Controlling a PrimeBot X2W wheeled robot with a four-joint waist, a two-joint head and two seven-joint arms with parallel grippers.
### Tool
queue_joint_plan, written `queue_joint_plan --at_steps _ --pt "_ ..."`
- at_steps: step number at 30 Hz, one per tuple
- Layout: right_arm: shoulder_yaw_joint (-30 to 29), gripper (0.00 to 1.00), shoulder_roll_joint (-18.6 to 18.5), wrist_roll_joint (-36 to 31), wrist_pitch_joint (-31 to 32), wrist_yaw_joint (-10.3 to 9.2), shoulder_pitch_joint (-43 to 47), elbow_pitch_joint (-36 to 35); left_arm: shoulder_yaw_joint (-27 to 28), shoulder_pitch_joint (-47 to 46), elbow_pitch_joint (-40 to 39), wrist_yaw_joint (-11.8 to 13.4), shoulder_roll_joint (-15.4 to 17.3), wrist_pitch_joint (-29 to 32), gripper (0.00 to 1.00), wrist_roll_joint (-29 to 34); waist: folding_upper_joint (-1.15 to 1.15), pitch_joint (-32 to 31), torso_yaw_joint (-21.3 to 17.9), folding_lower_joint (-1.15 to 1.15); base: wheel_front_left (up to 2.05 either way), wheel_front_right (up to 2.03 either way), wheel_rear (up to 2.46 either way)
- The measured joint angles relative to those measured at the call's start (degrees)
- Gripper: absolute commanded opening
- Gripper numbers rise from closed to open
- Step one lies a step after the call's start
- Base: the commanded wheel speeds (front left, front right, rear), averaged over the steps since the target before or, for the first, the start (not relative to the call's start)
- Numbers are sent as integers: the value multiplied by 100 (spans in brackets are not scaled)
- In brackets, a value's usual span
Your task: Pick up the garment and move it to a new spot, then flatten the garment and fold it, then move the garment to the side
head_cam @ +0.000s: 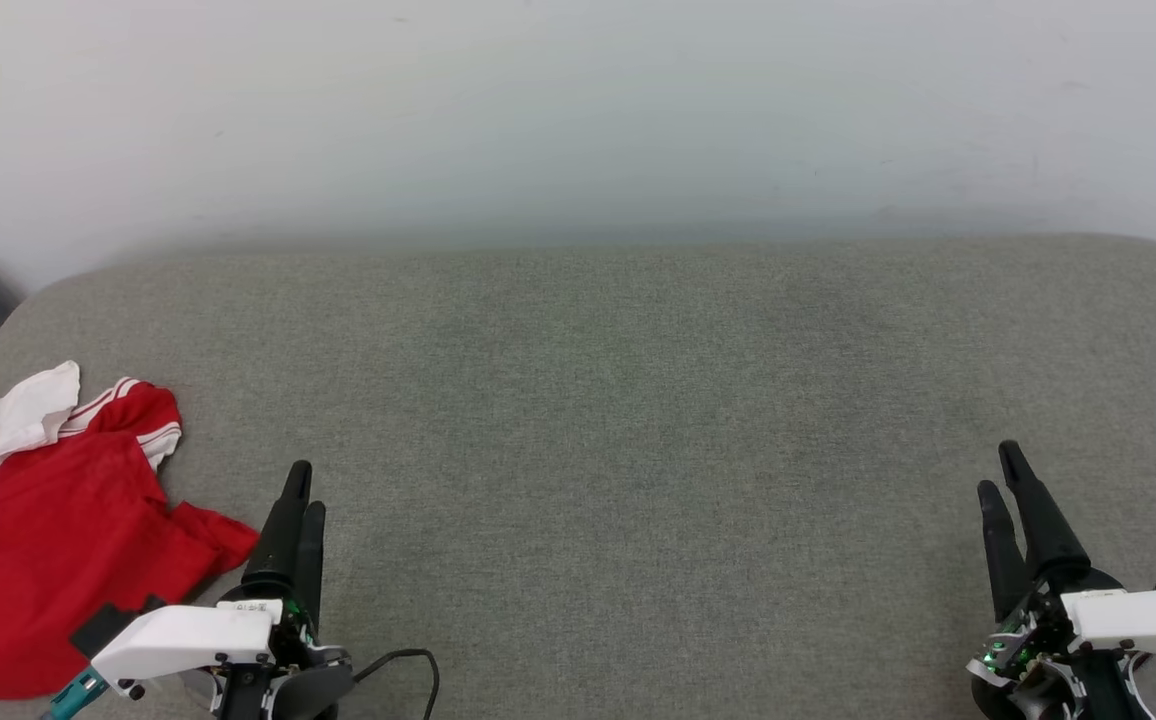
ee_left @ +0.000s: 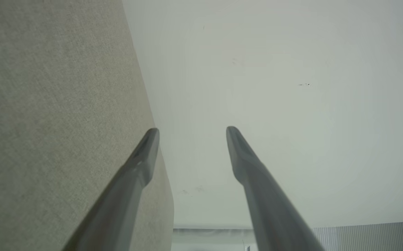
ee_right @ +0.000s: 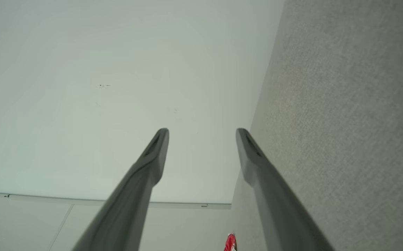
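Garment (head_cam: pixel 48 540) numbers one; left pincer (head_cam: pixel 307 488) and right pincer (head_cam: pixel 997 468), two.

Counter (head_cam: pixel 638 400): grey woven fabric covering, rounded far corners. Contents: one garment (head_cam: pixel 38 560), red with white sleeves and red-and-white striped trim, lying crumpled at the near left edge.

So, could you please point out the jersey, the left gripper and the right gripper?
jersey (head_cam: pixel 58 560), head view, red body panel.
left gripper (head_cam: pixel 308 487), head view, between its fingertips.
right gripper (head_cam: pixel 997 466), head view, between its fingertips.
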Motion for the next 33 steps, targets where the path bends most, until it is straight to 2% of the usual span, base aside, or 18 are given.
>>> queue_joint_plan --at_steps 11,26,33 --pt "189 100 -80 -999 -298 0 0 -175 -220 -2 -237 0 0 -268 100 1123 0 -2 13 0 0 0 0" --pt "264 100 -100 -3509 -524 1 16 -380 -316 -2 -416 45 1 -603 100 3375 0 -16 22 0 0 0 0" --pt "293 100 -68 -4343 -539 1 17 -465 -412 -2 -419 101 5 -709 100 4149 0 -17 15 0 0 0 0"
